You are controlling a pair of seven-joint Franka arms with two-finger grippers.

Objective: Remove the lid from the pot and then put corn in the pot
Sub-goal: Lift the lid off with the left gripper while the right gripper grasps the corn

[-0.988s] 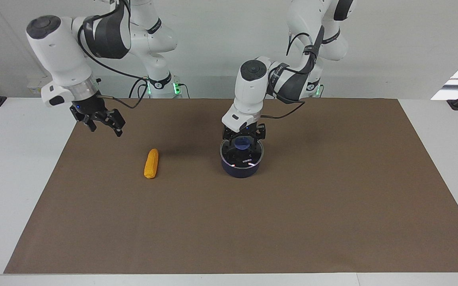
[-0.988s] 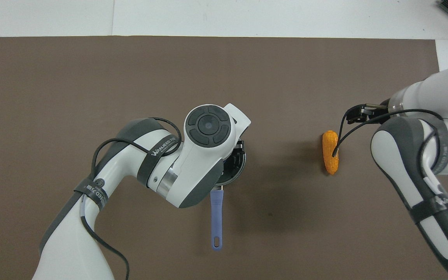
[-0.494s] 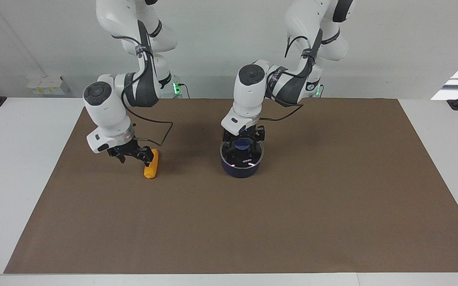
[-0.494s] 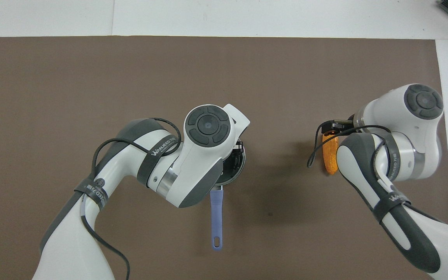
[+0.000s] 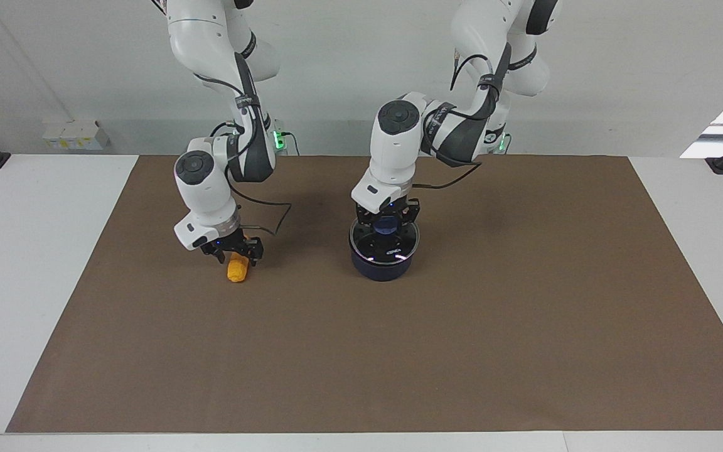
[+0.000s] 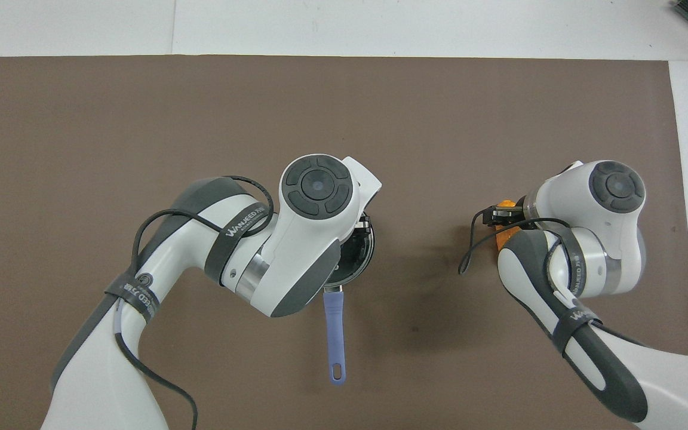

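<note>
The navy-blue pot (image 5: 381, 269) stands mid-table, and its long blue handle (image 6: 334, 334) points toward the robots. The glass lid (image 5: 394, 250) sits at the pot's top. My left gripper (image 5: 385, 223) is down over it and shut on its blue knob. In the overhead view the left arm hides most of the lid and pot. The orange corn (image 5: 236, 272) lies on the mat toward the right arm's end. My right gripper (image 5: 236, 253) is low over the corn, open, with a finger on each side of it. A bit of the corn (image 6: 506, 207) shows past the right wrist from overhead.
A brown mat (image 5: 399, 351) covers most of the white table (image 5: 22, 282). The pot and the corn are the only things on it. A cable (image 6: 469, 251) loops off the right wrist.
My right arm swung in from the table's end and came down over the corn. My left gripper stayed on the lid's knob; the lid and pot shifted only slightly.
</note>
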